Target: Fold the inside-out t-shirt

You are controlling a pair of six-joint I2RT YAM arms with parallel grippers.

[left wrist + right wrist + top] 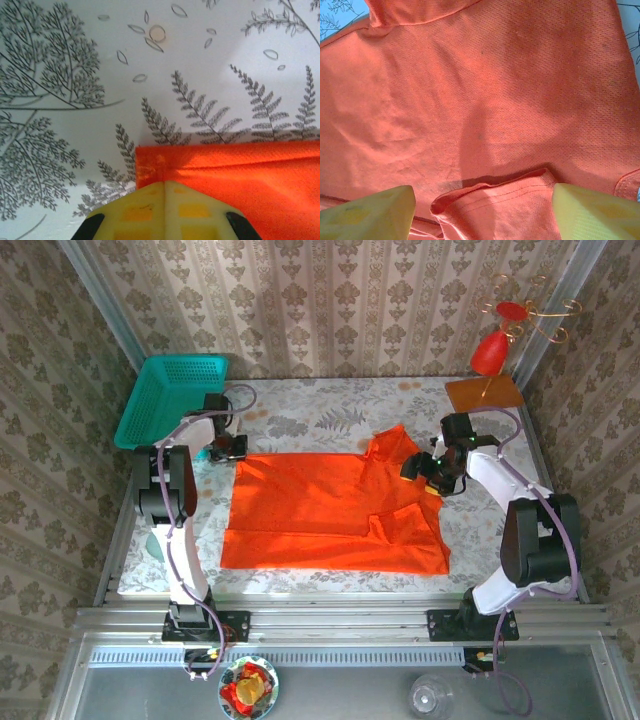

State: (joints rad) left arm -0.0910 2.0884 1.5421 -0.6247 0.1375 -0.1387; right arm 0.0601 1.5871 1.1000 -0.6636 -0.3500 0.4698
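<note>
One t-shirt [330, 512] lies spread on the table [300, 420], long axis left to right, with two grippers on it: the left gripper [228, 448] at its far-left corner, the right gripper [425, 472] over its right end. I find the left fingers [145, 210] pressed together, by my judgement pinching that corner. The right fingers [370, 210] stand wide apart with a raised hem fold [495, 194] just between them, the nearest cloth to grasp.

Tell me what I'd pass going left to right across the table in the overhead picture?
teal basket → orange t-shirt spread flat → red ornament on its wooden base
</note>
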